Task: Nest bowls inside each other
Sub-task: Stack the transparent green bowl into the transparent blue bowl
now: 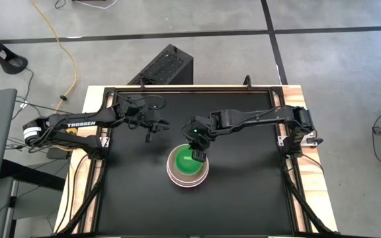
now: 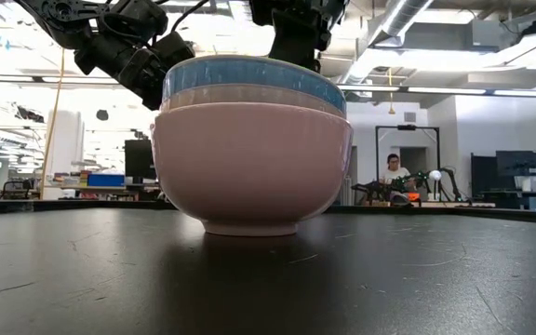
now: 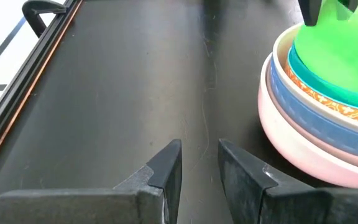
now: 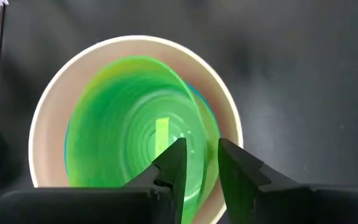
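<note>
A stack of nested bowls (image 1: pixel 188 168) stands in the middle of the black table on the foot of the outermost, pink bowl (image 2: pixel 249 158). Above the pink rim show a beige rim and a blue rim (image 2: pixel 249 73). A teal bowl (image 3: pixel 303 65) lies further in, and a green bowl (image 4: pixel 123 124) is innermost and rises highest. My right gripper (image 4: pixel 201 165) hangs over the stack, open, its fingers astride the green bowl's rim. My left gripper (image 3: pixel 201 168) hovers open and empty to the stack's far left (image 1: pixel 149 135). My right gripper comes from above, slanting down, with one finger (image 4: pixel 173 165) inside the green bowl and the other outside its rim (image 4: pixel 205 134). I cannot tell whether either finger touches the rim. The green bowl rests in the stack.
A raised black frame rail (image 3: pixel 36 68) runs along the table's edges. Bare black tabletop lies all around the stack. In the low view a person (image 2: pixel 395 172) sits far off in the room behind.
</note>
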`<state>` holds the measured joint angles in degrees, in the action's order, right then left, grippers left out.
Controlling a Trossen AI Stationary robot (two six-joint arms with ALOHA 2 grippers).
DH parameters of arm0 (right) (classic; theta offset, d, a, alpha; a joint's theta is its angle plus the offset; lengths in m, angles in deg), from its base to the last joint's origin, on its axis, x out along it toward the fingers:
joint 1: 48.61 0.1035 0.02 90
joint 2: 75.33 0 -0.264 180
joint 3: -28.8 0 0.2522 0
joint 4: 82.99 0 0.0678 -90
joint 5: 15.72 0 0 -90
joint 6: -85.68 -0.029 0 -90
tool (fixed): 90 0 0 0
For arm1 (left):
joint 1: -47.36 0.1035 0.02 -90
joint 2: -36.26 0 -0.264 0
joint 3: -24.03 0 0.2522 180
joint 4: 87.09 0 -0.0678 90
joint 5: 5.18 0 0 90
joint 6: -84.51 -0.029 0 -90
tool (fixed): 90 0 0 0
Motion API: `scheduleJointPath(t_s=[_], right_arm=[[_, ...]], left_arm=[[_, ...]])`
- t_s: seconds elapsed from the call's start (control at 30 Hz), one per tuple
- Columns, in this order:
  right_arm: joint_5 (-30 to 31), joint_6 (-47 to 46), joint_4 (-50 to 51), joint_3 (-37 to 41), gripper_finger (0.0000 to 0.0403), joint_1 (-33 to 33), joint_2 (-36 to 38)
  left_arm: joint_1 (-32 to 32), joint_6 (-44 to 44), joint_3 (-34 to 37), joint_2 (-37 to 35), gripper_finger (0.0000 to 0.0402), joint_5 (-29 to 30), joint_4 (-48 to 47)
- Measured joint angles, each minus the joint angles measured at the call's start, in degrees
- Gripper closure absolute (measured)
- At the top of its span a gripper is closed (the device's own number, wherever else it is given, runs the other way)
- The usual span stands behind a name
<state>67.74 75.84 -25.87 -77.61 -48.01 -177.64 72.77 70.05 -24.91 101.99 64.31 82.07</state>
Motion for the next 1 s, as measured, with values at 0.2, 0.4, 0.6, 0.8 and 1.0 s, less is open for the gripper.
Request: scheduleJointPath(t_s=[0.2,0.4,0.6,0.8,1.0], right_arm=[[0.63,2.2,5.28,-4.43,0.0294,0.0,0.05],[0.6,6.93,10.11,-8.27,0.0294,0.0,0.05],[-7.64,10.67,9.54,-7.3,0.0314,-0.77,-0.06],[-12.15,11.86,8.31,-6.6,0.0364,-2.0,-0.08],[-13.09,11.84,7.48,-6.59,0.0396,-4.26,-0.1]], left_arm=[[0.0,0.04,0.0,0.0,0.0307,0.04,0.0],[0.0,0.07,0.0,0.0,0.0307,0.13,0.0],[0.0,0.46,0.0,0.0,0.0307,0.13,0.0],[0.0,0.55,0.0,0.0,0.0307,0.2,0.29],[0.02,0.71,0.0,0.0,0.0307,0.22,0.11]])
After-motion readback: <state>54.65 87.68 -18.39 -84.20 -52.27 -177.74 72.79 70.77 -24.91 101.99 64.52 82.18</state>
